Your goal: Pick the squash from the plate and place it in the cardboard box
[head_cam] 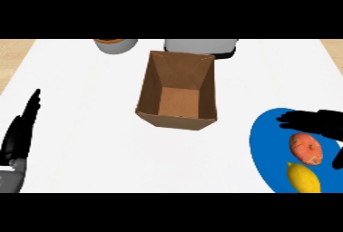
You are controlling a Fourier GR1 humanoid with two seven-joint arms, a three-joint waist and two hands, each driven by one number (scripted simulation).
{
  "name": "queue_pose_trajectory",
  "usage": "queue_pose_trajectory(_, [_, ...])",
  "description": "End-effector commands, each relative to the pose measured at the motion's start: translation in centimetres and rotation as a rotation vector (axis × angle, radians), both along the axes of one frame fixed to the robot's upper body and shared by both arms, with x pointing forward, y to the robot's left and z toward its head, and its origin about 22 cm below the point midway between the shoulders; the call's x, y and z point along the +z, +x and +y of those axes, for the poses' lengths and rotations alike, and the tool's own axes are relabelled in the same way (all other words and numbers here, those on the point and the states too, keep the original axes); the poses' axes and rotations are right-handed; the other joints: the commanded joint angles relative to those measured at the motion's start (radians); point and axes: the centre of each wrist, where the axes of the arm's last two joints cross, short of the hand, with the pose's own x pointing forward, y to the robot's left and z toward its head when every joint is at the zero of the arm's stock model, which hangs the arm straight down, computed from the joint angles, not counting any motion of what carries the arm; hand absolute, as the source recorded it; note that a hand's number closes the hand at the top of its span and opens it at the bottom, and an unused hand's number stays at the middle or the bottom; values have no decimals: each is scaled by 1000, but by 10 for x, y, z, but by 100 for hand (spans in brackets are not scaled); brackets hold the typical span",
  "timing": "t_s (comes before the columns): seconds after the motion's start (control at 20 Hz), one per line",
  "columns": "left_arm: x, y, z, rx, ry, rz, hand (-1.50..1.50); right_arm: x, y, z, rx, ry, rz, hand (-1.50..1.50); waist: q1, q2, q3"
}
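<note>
On the blue plate (262, 149) at right, the orange-red squash (305, 178) lies below the right hand (320, 122). That hand's fingers stretch straight, holding nothing.

No readable text anywhere.

The white counter (87, 136) carries an open cardboard box (177, 90) mid-top, a blue plate (264, 145) at right, two containers along the far edge
</note>
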Motion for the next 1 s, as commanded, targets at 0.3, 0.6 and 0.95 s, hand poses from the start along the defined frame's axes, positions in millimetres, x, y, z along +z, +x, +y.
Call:
queue_pose_trajectory(0.3, [-3,-5,9,2,-8,7,0,0,-21,2,3,-76,78,-150,0,0,0])
queue_pose_trajectory(0.6, [13,-9,-4,-11,-20,-1,0,-38,-16,25,-28,-47,3,150,8,0,1])
queue_pose_trajectory(0.95, [24,10,16,-3,-7,11,0,-29,12,45,-54,59,-181,150,6,3,1])
